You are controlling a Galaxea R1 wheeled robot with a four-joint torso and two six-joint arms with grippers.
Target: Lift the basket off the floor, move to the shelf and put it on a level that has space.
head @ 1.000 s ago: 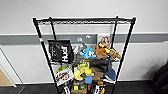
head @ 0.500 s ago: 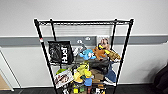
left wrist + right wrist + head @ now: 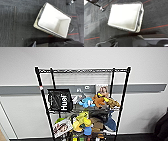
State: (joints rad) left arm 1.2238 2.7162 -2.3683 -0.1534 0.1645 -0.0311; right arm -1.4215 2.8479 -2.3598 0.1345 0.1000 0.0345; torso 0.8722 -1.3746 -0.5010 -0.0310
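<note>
The basket [image 3: 53, 21] shows from above in the left wrist view: cream woven sides, dark rim, white lining, nothing inside. It also appears in the right wrist view, where the basket [image 3: 124, 16] lies over the floor [image 3: 154, 15] of dark striped carpet tiles. Dark parts of my arms [image 3: 56, 43] [image 3: 137, 41] sit close beside one long side of it. Whether either gripper holds it cannot be told. In the head view the shelf [image 3: 41, 92], a tall black wire rack, stands straight ahead against a pale wall. Its top level [image 3: 82, 71] is bare.
A black "Huel" bag [image 3: 60, 100] and plush toys [image 3: 100, 100] crowd the rack's middle tier, with more toys [image 3: 82, 122] below. A dark shape [image 3: 162, 127] stands at the right edge. Red lines [image 3: 154, 27] cross the carpet.
The whole head picture has shifted slightly, so the rack sits a little lower in it; the camera has moved. Nothing on the rack has changed.
</note>
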